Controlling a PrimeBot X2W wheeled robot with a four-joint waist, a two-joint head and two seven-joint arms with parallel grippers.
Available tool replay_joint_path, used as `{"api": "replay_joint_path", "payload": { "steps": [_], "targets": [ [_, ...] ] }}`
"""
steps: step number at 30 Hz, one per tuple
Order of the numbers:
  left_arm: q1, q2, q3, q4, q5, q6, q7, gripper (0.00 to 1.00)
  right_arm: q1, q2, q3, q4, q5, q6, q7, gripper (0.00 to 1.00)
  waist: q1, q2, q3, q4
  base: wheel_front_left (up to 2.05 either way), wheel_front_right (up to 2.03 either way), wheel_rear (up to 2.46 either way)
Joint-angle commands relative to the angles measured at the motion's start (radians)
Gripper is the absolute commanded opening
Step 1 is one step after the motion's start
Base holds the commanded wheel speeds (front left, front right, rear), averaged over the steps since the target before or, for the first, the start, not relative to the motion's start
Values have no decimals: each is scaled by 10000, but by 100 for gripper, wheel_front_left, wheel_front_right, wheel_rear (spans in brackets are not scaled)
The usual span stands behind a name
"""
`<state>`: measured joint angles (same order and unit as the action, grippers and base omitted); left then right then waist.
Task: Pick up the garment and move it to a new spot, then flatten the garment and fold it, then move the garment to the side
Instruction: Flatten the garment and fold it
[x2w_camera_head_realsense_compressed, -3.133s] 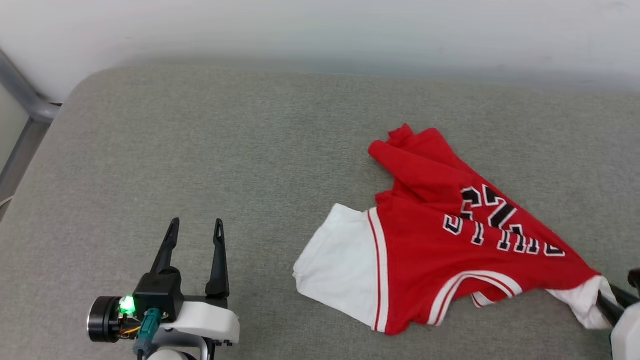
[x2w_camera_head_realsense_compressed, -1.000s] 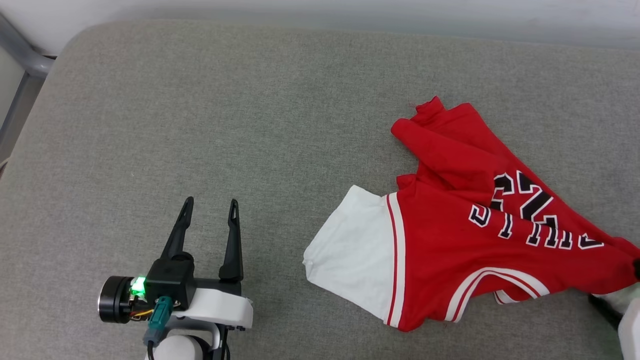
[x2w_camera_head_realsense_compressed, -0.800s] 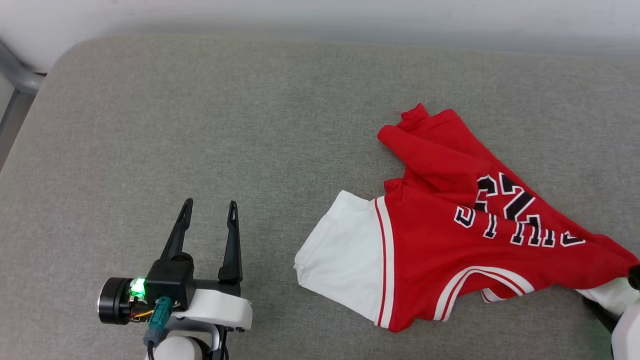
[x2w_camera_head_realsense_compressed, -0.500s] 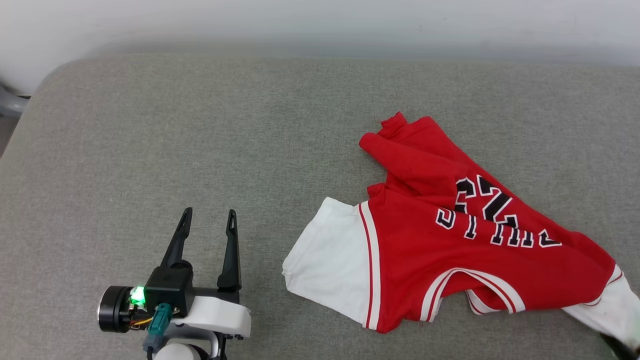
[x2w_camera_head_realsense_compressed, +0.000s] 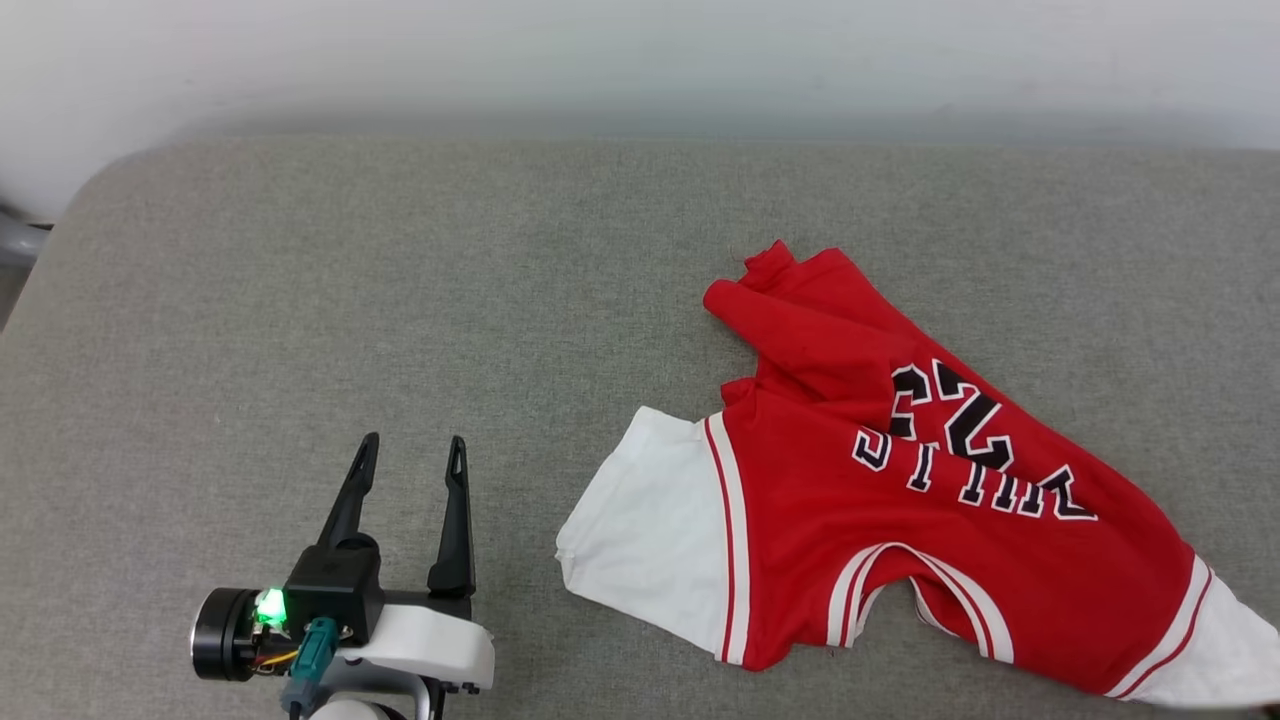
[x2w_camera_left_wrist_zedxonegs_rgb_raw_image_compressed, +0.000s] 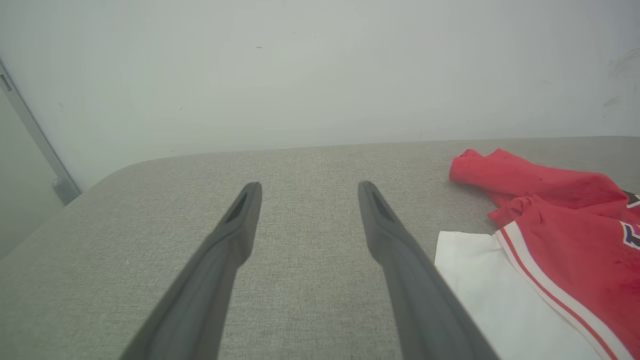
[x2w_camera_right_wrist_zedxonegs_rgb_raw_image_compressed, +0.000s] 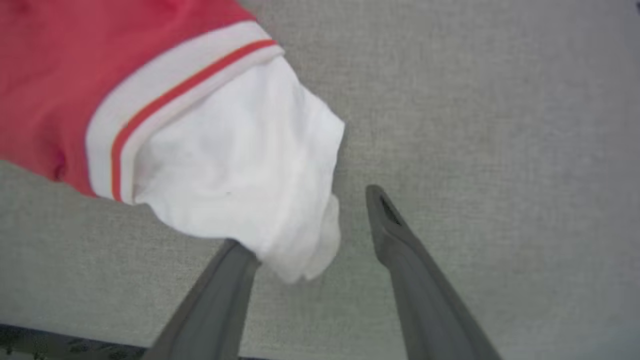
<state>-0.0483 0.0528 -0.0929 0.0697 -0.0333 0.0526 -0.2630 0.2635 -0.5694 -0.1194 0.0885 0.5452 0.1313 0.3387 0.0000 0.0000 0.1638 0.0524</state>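
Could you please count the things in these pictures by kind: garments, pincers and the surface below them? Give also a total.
red jersey T-shirt: 1
pincers: 2, left pincer and right pincer
grey padded surface: 1
total: 4

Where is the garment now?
In the head view, the garment lies rumpled on the right half of the grey cushion, to the right of the open left pincer.
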Motion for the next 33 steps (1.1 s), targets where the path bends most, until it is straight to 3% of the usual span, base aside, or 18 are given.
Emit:
{"api": "replay_joint_path", "payload": {
  "steps": [1,10,14,18,26,29,33],
  "targets": [
    [66,24,29,9,35,-45,-26,100,-138,-41,-138,-122,-150,-11,-147,100,0,0,-73,-16,0,0,0],
    [179,186,211,-51,104,-143,-25,100,-563,321,-1619,-2341,-869,-11,-1265,100,0,0,-437,40,0,0,0],
    [71,269,264,-168,114,-204,-25,100,-822,650,-1635,-3371,-1342,-11,-1665,100,0,0,-503,129,0,0,0],
    [-438,503,337,-278,-32,-541,-25,100,-1256,1322,-1207,-4042,-1899,-12,-2433,100,0,0,-517,255,0,0,0],
    [-1974,1328,-191,364,-280,-1583,9,100,-1919,2870,-110,-3441,-3079,-12,-4366,100,0,0,-452,463,0,0,0],
    [-2793,1698,-803,657,-753,-1770,715,100,-1945,3168,314,-2902,-3266,-12,-4760,100,0,0,-402,486,0,0,0],
    [-3792,2474,-2284,724,-2256,-1816,2796,100,-2071,3295,698,-2330,-3421,-12,-5081,100,0,0,-304,440,0,0,0]
  ]
}}
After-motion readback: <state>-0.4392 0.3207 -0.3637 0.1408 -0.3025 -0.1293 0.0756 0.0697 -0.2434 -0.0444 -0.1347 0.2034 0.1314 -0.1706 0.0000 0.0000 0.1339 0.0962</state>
